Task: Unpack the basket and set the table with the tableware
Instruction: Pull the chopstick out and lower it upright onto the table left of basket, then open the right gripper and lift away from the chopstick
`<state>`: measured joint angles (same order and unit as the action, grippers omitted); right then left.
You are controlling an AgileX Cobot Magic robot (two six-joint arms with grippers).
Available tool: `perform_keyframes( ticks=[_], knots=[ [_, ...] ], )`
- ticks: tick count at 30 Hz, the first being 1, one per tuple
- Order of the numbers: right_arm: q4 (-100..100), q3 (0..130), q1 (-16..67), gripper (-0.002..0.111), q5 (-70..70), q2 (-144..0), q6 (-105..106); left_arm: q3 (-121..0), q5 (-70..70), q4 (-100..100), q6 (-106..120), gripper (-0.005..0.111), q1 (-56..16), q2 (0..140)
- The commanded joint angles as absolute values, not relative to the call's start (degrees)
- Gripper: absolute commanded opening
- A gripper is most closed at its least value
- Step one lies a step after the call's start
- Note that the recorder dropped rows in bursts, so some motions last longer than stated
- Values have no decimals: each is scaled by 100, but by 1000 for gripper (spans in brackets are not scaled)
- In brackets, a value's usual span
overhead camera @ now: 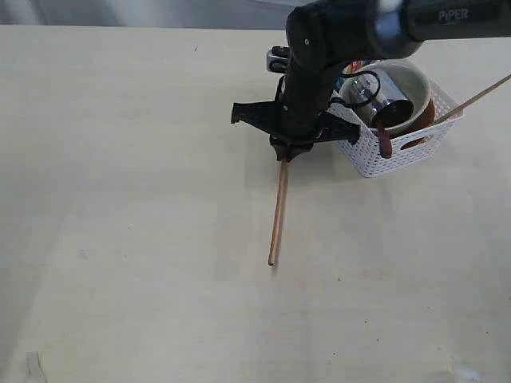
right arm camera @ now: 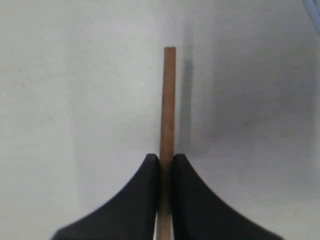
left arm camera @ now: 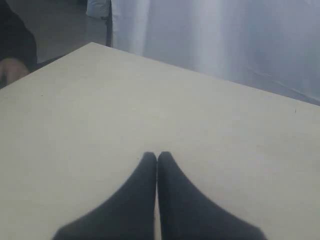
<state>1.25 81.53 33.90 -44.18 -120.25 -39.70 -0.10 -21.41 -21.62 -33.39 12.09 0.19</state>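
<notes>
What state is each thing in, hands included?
basket: upright on the table, not yet emptied.
bowl: upright in the basket.
steel cup: on its side in the bowl.
spoon: hanging over the basket's rim.
second chopstick: tilted, sticking out of the basket.
right hand: shut on the held chopstick.
held chopstick: gripped at one end, outside the basket.
left hand: shut, empty.
</notes>
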Motion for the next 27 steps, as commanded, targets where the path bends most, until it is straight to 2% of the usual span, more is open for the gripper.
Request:
perform_keyframes(
  ticks=[1, 7, 12, 13, 18, 27],
  knots=[
    [244, 8183, 3337, 0, -4393, -12149, -4071, 0, -2095, -2178, -3322, 0, 1208, 0],
    [476, 8183, 3317, 1, -4411, -12187, -4071, 0, -2095, -2178, -3322, 0, 1182, 0],
    [571, 8183, 3317, 37, -4421, -12187, -4071, 0, -2095, -2178, -3322, 0, 1182, 0],
    [581, 8183, 3317, 39, -4421, -12187, -4071, 0, -2095, -2178, -3322, 0, 1182, 0],
    [609, 8195, 3317, 39, -4358, -12004, -3903, 0, -2095, -2178, -3322, 0, 1182, 0],
    [845, 8195, 3317, 39, -4466, -10594, -3460, 0, -2095, -2178, -3322, 0, 1182, 0]
  ],
)
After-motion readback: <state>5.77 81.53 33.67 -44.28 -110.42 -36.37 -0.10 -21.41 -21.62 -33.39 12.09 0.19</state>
